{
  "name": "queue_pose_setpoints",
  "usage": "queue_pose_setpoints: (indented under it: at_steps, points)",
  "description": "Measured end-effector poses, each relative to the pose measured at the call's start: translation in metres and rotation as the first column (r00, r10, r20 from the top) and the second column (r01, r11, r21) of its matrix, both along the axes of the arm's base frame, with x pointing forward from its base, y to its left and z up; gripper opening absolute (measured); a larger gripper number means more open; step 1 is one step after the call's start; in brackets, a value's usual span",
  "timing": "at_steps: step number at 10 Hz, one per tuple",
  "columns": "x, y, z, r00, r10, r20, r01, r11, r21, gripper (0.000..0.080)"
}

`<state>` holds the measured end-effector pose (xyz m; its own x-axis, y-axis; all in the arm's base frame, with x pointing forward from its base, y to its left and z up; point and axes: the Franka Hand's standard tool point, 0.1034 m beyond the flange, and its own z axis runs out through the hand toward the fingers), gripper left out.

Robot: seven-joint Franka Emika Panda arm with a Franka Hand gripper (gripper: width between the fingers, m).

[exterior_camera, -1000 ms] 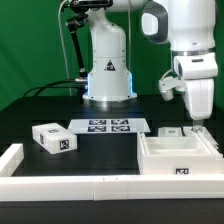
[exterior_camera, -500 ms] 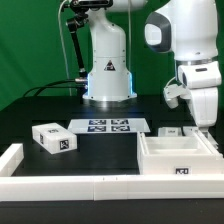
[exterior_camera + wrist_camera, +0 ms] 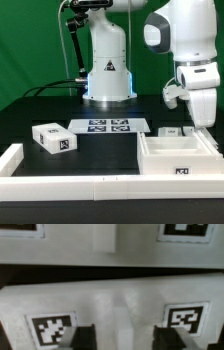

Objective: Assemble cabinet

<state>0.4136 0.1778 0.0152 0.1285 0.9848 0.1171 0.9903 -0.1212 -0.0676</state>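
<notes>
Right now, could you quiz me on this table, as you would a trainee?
1. True or false: the small drawer block sits inside the cabinet box.
2. What lies flat between them in the exterior view? A) marker board B) hammer C) cup
3. Fill in: in the wrist view, the fingers stand ___.
Key: 1 false; 2 A; 3 apart.

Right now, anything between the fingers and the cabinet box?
Nothing visible. The gripper hangs open by the far side of the cabinet box. The wrist view shows only tagged white surface beyond the fingers.
</notes>
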Motion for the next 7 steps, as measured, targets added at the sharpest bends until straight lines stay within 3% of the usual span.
queue_pose_setpoints:
  at_steps: [1, 2, 7]
  points:
    - [0.0001, -0.0008, -0.0004, 1.0, -0.002, -0.001, 0.002, 1.0, 0.0, 0.015]
    - [0.0004, -0.0008, -0.0001, 1.0, -0.002, 0.0, 0.002, 1.0, 0.0, 0.0067]
    - [0.0011, -0.0016, 0.006, 1.0, -0.001, -0.004, 0.001, 1.0, -0.011, 0.0068]
